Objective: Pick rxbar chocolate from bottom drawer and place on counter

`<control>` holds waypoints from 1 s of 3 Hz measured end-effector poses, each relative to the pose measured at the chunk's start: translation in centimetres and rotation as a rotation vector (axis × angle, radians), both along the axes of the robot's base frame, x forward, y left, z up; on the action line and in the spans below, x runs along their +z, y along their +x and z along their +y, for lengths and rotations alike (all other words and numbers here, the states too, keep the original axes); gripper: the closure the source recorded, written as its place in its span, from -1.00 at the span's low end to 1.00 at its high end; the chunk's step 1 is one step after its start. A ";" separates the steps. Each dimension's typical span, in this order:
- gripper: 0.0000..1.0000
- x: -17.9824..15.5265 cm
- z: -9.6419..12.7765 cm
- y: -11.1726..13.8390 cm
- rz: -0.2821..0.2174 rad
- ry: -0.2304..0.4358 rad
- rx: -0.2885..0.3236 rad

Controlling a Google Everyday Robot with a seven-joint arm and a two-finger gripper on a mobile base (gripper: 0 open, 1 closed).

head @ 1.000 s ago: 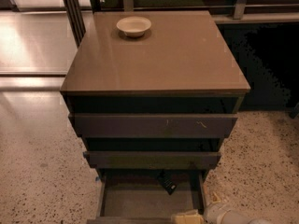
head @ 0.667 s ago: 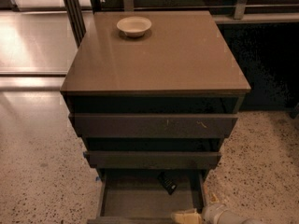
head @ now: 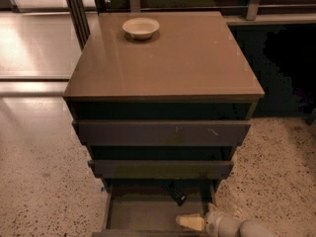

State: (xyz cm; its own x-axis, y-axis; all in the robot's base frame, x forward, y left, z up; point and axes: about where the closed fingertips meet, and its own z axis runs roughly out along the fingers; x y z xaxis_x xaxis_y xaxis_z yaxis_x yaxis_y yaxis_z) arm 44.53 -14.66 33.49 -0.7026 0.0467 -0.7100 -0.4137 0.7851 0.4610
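Observation:
The rxbar chocolate [head: 177,193] is a small flat black bar lying at the back of the open bottom drawer [head: 143,214], on its grey floor, partly under the drawer above. My gripper [head: 191,223] enters at the lower right of the camera view, its pale fingertips over the drawer's front right part, a little in front of and right of the bar and apart from it. The tan-brown counter [head: 173,63] tops the cabinet.
A cream bowl [head: 140,27] sits on the counter's far left. Two wider closed drawers [head: 163,132] overhang the bottom one. Speckled floor lies left and right of the cabinet. A dark metal post [head: 76,9] and railing stand behind.
The gripper has moved down and left into the drawer's front right; the bar, bowl and drawers have not moved.

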 end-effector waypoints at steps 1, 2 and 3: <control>-1.00 -0.3 0.5 -0.6 0.006 -0.009 0.005; -1.00 -1.8 0.7 0.6 -0.011 -0.031 0.031; -1.00 -3.9 0.9 2.9 -0.038 -0.081 0.070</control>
